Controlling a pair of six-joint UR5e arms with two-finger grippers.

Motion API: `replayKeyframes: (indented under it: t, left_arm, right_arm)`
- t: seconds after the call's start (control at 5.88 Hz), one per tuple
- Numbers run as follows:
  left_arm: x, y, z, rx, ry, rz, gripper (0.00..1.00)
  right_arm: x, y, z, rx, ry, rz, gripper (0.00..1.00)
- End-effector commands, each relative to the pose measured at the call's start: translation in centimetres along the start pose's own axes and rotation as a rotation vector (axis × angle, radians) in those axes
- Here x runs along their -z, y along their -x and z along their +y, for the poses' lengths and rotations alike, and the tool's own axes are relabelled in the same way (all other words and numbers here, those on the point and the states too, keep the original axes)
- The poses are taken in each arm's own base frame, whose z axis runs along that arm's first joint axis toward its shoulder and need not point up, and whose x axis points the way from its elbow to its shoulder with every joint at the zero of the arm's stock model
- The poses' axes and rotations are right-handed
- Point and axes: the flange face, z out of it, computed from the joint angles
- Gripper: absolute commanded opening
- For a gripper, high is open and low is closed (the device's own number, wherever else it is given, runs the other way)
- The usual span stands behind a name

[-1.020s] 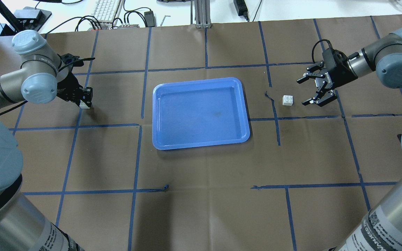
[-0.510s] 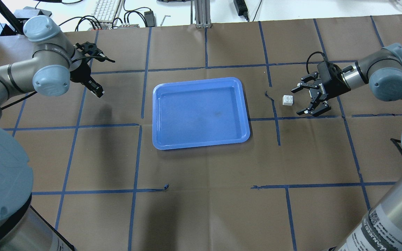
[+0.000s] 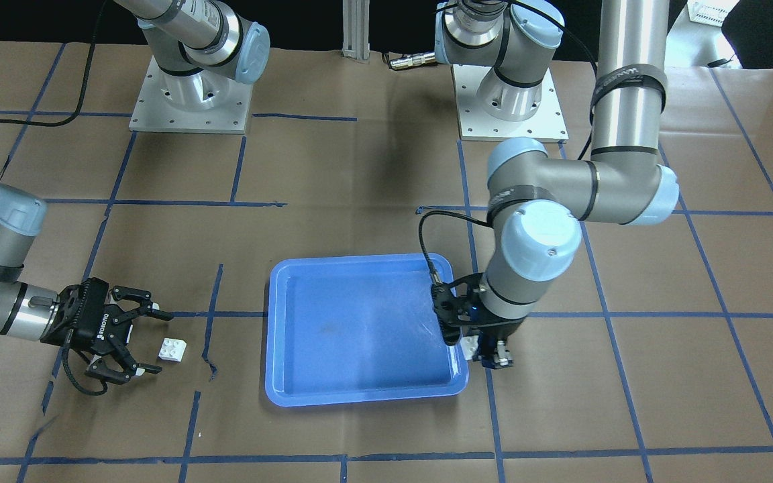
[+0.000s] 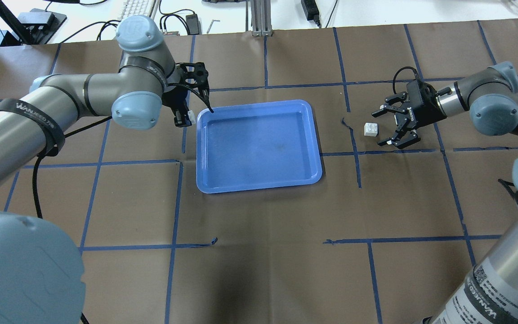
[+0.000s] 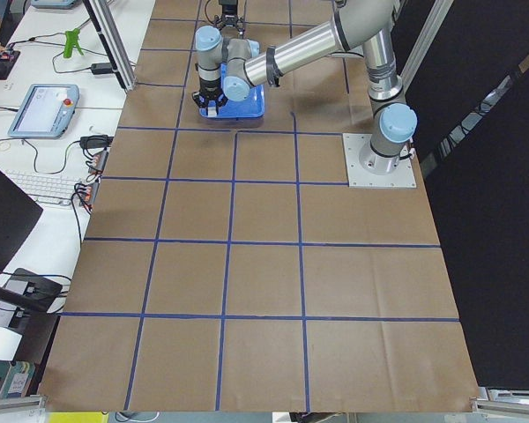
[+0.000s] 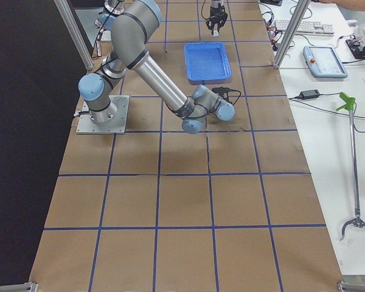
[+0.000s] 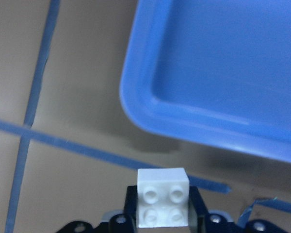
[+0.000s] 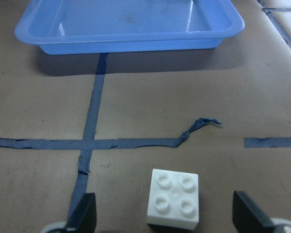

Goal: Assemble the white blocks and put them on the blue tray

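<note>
ok so using the blue tray (image 4: 259, 186) in the middle of the bench (image 4: 259, 252) as the reference point for everything

the left claw (image 4: 186, 119) is hanging just outside the tray's far corner on the robot's left side, pointing down. It's pinching one white block (image 7: 163, 204), and in the left wrist view you can see a black finger pressed against each side of it, with the four studs facing the camera. That block is beside the tray's rounded corner, not over the inside of it. A shadow sits on the brown paper under it, so it looks lifted off the bench, but I can't tell how high

the right claw (image 4: 378, 128) is out past the tray's other short side, on the robot's right, low and tilted about halfway over, aimed back toward the tray. Its fingers are spread wide. The second white block (image 8: 173, 198) sits on the bench, studs up, in the gap between those fingertips and touching neither. It's well apart from the tray, with a ragged strip of blue tape (image 8: 199, 126) running across the paper between the two

nothing is in the tray, and the two blocks are on opposite sides of it, not joined
</note>
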Motion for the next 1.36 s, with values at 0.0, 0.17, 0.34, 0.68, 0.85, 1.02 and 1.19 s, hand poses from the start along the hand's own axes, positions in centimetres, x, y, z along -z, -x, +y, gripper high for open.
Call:
replayKeyframes:
  t: [0.0, 0.17, 0.34, 0.68, 0.85, 1.02, 1.19]
  left_arm:
    - [-1.4, -4.6, -8.1, -0.164, -0.006, 0.032, 0.11]
    - [-2.0, -6.7, -11.0, -0.204, 0.002, 0.044, 0.11]
    - [-3.2, -7.9, -12.8, -0.178, 0.010, 0.057, 0.11]
    - [-5.2, -7.9, -12.8, -0.178, 0.020, 0.081, 0.12]
    - [-5.5, -7.3, -13.2, -0.172, -0.002, 0.021, 0.14]
    - [-5.8, -7.8, -13.3, -0.174, -0.001, 0.025, 0.20]
    - [-6.8, -7.9, -13.4, -0.174, -0.011, 0.029, 0.93]
  right_arm:
    - [0.1, -0.1, 0.0, 0.002, 0.002, 0.003, 0.85]
    - [0.3, -0.2, -0.2, 0.007, 0.005, 0.005, 0.63]
    - [0.3, -0.3, -0.2, 0.009, 0.006, 0.006, 0.48]
    - [0.4, -0.4, -0.2, 0.014, 0.008, 0.012, 0.34]
    - [0.5, -0.5, -0.3, 0.014, 0.010, 0.015, 0.30]
    - [1.2, -0.8, -1.0, 0.019, 0.015, 0.026, 0.30]
    - [3.5, -1.6, -3.6, 0.015, 0.040, 0.056, 0.30]
